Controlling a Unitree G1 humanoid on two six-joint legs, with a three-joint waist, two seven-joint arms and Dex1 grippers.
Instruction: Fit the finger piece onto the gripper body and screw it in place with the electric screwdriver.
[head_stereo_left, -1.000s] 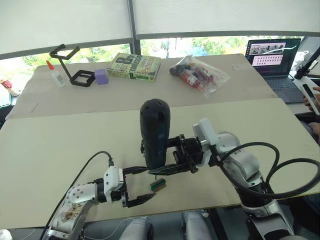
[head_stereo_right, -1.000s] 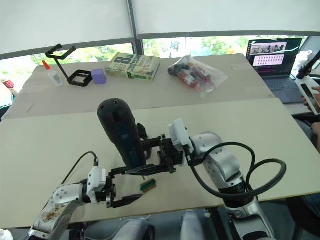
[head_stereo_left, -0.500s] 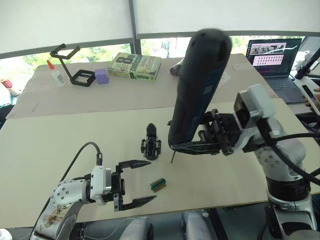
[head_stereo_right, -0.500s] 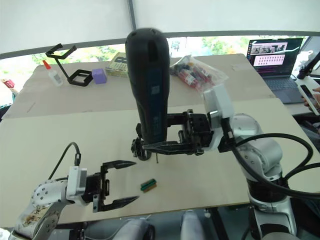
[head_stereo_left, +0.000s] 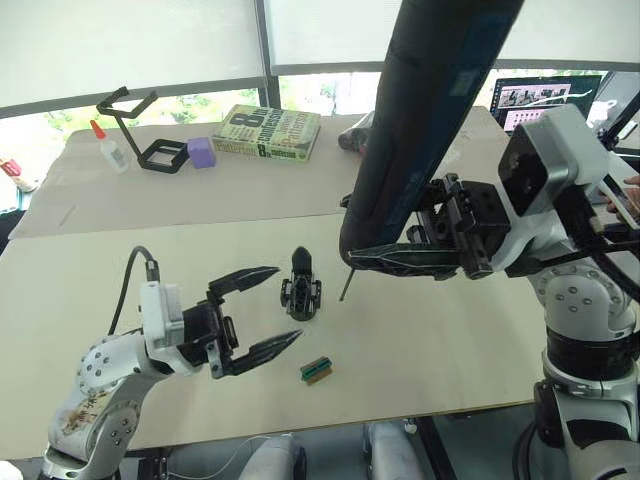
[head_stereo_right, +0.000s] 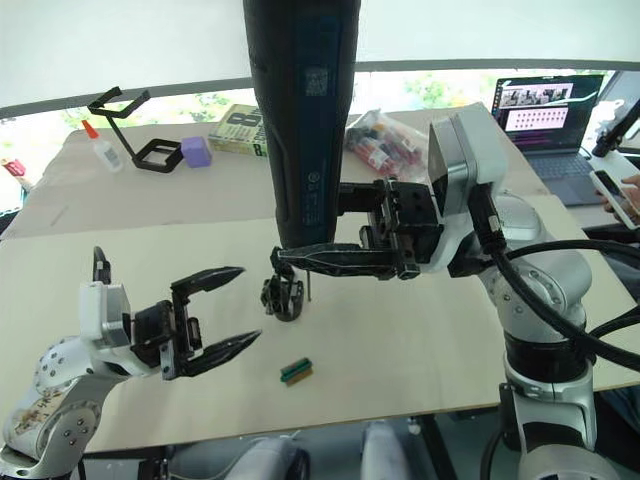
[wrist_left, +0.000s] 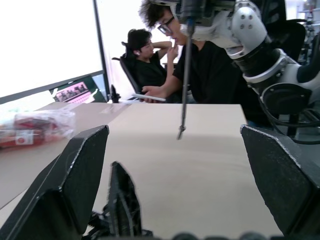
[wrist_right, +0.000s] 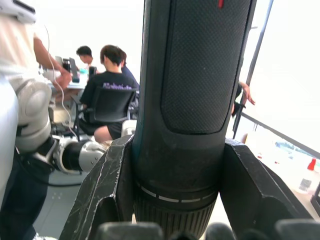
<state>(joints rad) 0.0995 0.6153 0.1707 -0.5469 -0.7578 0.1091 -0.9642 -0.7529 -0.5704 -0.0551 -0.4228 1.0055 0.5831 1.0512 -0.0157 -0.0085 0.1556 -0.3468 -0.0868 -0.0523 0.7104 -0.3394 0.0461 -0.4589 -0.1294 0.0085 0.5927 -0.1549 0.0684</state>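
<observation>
The electric screwdriver (head_stereo_left: 420, 120) is held upright and high above the table, with my right gripper (head_stereo_left: 365, 258) shut on its lower barrel. Its thin metal bit (head_stereo_left: 345, 285) hangs just to the right of the gripper body (head_stereo_left: 302, 288), clear of it. The gripper body stands on the table with a black point sticking up. I cannot tell the finger piece apart from that point. My left gripper (head_stereo_left: 287, 303) is open, lifted off the table just left of the gripper body, its fingers (wrist_left: 75, 185) spread wide and pointing toward the gripper body (wrist_left: 120, 205).
A small green-and-brown block (head_stereo_left: 317, 369) lies near the front edge. On the far table are a book (head_stereo_left: 268, 133), a purple block (head_stereo_left: 202, 152), a glue bottle (head_stereo_left: 107, 147), a black stand (head_stereo_left: 140, 125), a plastic bag (head_stereo_right: 385, 140) and a laptop (head_stereo_left: 545, 100). People (wrist_left: 150, 65) sit beyond the table.
My right gripper has lifted the screwdriver up and to the right, off the gripper body. My left gripper has risen from the table and tilted up, still open.
</observation>
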